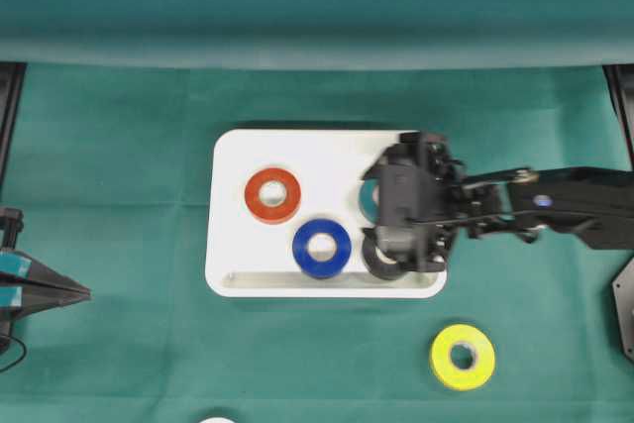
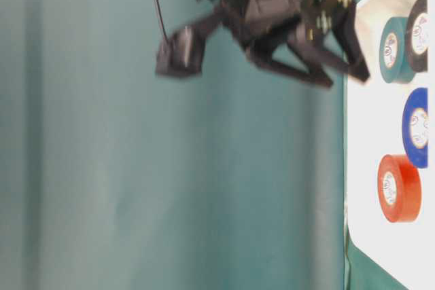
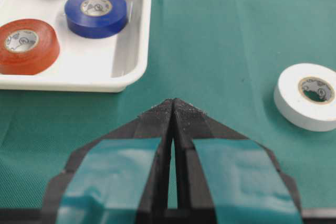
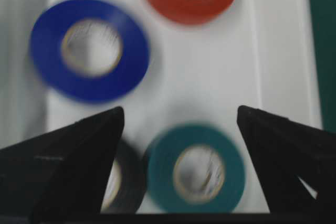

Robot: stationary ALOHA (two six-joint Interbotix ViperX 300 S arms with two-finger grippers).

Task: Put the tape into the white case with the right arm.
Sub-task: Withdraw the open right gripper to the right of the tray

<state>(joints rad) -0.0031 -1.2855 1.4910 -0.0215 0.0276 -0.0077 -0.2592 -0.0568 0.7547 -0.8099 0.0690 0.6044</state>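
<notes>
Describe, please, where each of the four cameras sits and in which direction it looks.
Overhead: above, looking down at the white case; right arm reaches over it, left fingers at the left edge.
Table-level: low and rotated, shows the right gripper open above the case.
Left wrist: behind closed fingers, facing the case corner and a white roll.
Right wrist: looks down between spread fingers at the teal roll.
Shared: every view shows the blue roll.
</notes>
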